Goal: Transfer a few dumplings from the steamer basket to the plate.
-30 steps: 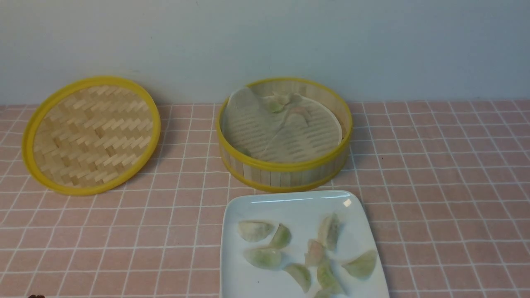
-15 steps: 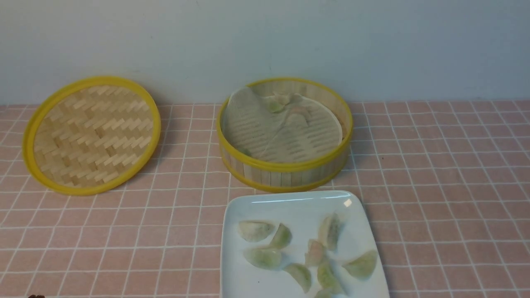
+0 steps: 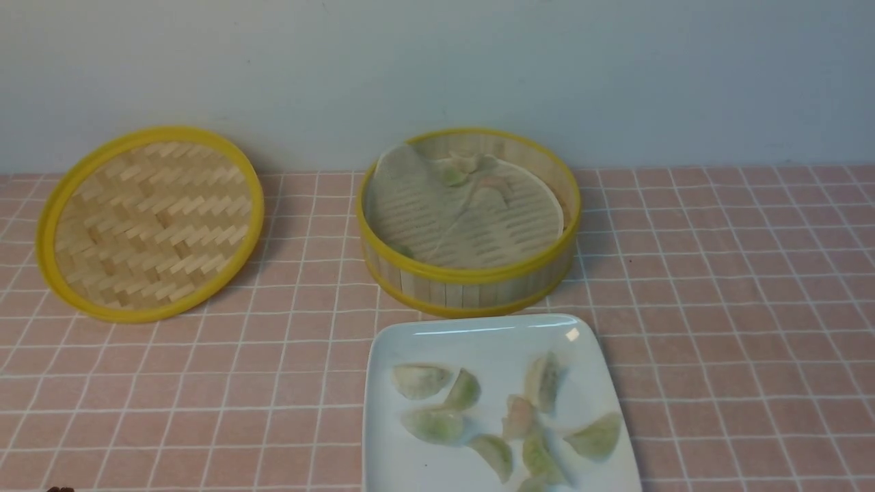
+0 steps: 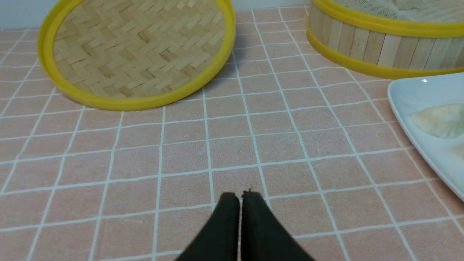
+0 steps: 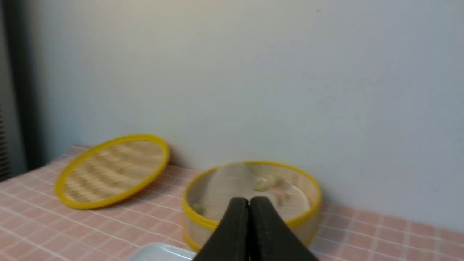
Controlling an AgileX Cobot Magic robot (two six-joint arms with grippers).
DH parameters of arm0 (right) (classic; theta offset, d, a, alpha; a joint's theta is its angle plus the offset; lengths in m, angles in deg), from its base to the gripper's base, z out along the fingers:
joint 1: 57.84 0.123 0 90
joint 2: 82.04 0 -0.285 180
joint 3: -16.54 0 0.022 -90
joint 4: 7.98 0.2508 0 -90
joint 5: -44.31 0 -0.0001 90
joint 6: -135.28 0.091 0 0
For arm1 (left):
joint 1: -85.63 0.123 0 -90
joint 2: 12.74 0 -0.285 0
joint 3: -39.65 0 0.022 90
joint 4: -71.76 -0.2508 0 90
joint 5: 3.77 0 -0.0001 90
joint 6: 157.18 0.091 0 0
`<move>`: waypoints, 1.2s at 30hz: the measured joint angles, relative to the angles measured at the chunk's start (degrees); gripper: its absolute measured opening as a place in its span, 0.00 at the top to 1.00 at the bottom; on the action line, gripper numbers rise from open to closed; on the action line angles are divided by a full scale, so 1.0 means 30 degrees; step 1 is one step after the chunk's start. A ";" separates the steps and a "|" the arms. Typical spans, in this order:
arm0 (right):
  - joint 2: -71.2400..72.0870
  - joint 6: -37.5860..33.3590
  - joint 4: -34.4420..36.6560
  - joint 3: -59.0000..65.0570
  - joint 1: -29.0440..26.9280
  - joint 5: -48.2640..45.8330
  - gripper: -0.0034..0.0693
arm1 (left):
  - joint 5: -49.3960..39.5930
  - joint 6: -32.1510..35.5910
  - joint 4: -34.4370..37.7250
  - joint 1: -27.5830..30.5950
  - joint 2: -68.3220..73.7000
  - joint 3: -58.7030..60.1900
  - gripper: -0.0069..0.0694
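No objects moved | plate (image 3: pixel 478 338): nine dumplings (image 3: pixel 506 417) (basket blurry) | left end effector (image 4: pixel 240 197), right end effector (image 5: pixel 249 201) pinched empty

dumplings (image 3: pixel 506 417): most on white plate (image 3: pixel 478 338) | few in steamer basket (image 3: pixel 472 277)

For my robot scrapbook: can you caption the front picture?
Dumplings on the white plate, a few left in the steamer basket.
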State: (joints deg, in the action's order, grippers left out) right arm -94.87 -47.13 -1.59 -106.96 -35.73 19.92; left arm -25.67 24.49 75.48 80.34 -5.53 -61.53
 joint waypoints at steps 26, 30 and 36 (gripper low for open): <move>0.1868 -0.0080 -0.1333 0.7303 -0.6632 0.0717 0.97 | -0.0018 0.0000 0.0000 0.0000 0.0000 0.0000 0.92; 0.1868 -0.0080 -0.1333 0.7303 -0.6632 0.0717 0.97 | -0.0018 0.0000 0.0000 0.0000 0.0000 0.0000 0.92; 0.1868 -0.0080 -0.1333 0.7303 -0.6632 0.0717 0.97 | -0.0018 0.0000 0.0000 0.0000 0.0000 0.0000 0.92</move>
State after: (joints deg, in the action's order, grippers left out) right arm -89.27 -47.37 -5.59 -85.05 -55.63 22.08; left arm -25.72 24.49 75.48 80.34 -5.53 -61.53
